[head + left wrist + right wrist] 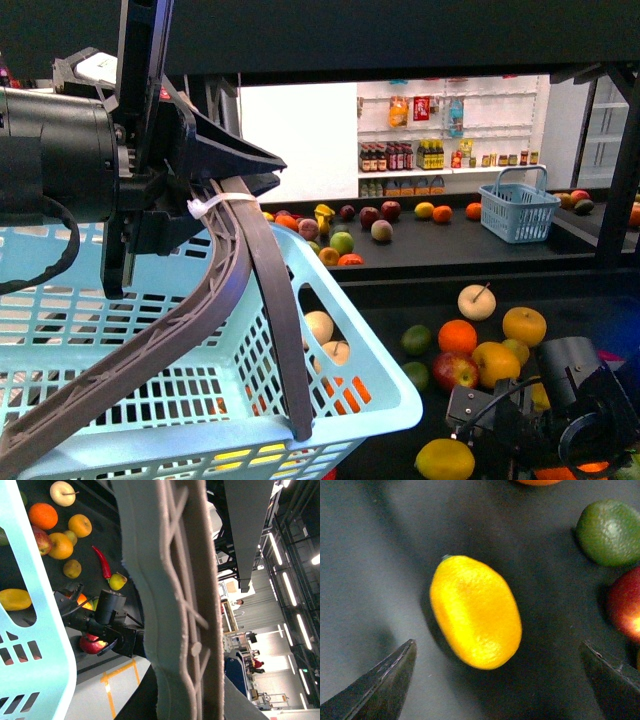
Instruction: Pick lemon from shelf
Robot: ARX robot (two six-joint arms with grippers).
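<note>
The lemon lies on its side on the dark tray of the shelf. My right gripper hovers over it, open, its black fingers spread wide on either side and touching nothing. From the front the lemon shows at the bottom, just below the right gripper. The lemon is also in the left wrist view. My left gripper is shut on the grey-brown basket handle, holding the light blue basket up at the left. That handle fills the left wrist view.
A green lime and a red apple lie close to the lemon. An orange, a pale apple and other fruit crowd the lower tier. A small blue basket stands on the upper tier. White store shelves are behind.
</note>
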